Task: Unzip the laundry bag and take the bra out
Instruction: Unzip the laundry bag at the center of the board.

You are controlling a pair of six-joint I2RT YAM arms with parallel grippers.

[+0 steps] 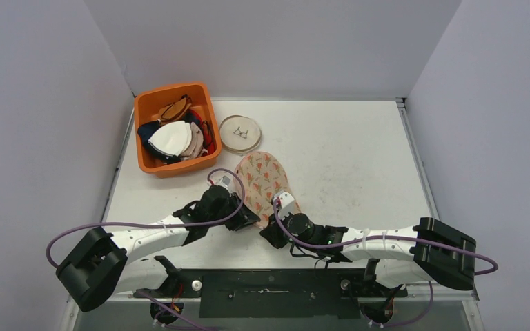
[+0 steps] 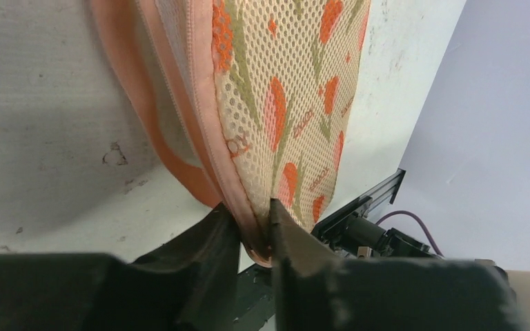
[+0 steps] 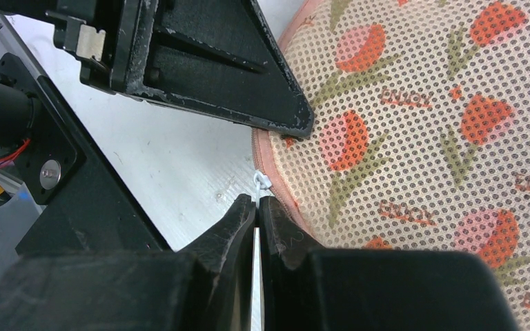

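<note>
The laundry bag is a round cream mesh pouch with orange tulip print and a pink zip edge, lying mid-table. My left gripper is shut on the bag's near pink rim, seen pinched between its fingers in the left wrist view. My right gripper is shut on the white zip pull at the bag's edge. The bra inside the bag is hidden; an orange layer shows under the mesh in the left wrist view.
An orange bin of folded bras and cloth stands at the back left. A round dish holding glasses sits beside it. The table's near edge with the black rail lies just on the near side of both grippers.
</note>
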